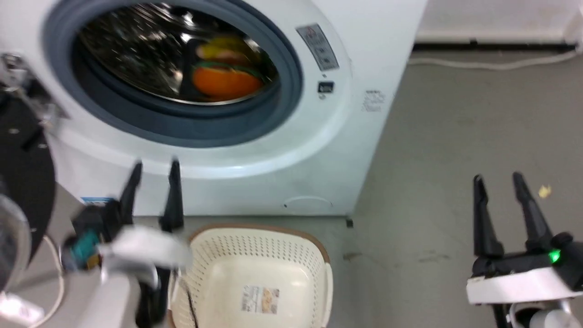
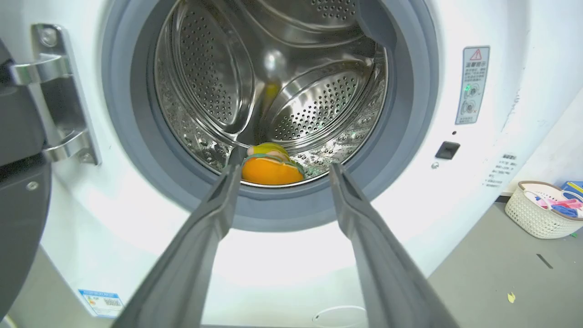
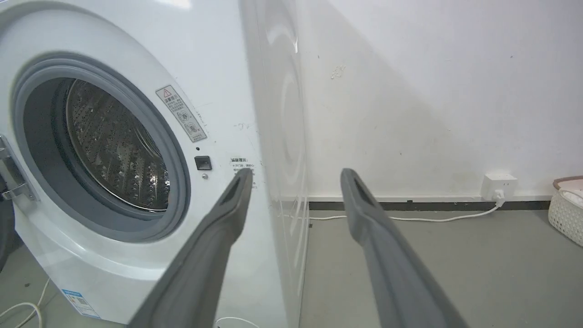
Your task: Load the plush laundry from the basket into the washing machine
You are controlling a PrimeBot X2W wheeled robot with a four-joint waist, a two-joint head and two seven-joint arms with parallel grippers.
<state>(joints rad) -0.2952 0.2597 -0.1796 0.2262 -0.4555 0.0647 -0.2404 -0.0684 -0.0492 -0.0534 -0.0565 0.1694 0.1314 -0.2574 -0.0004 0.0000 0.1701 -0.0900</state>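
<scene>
Head view, nearest first: the basket (image 1: pixel 255 248) sits on the floor (image 1: pixel 432 136) before the robot, its bottom bare but for a label (image 1: pixel 260 299). Just beside its left rim, the left gripper (image 1: pixel 155 165) points at the washing machine (image 1: pixel 319 150), jaws released and empty. Well to the right, the right gripper (image 1: pixel 497 177) hangs over the floor, jaws likewise spread, holding nothing. Farther in, past the grey seal (image 1: pixel 182 132), the plush laundry (image 1: pixel 225 82) lies low in the drum (image 1: pixel 136 50). Loading looks done; the door (image 1: pixel 23 173), open at left, may want closing.
</scene>
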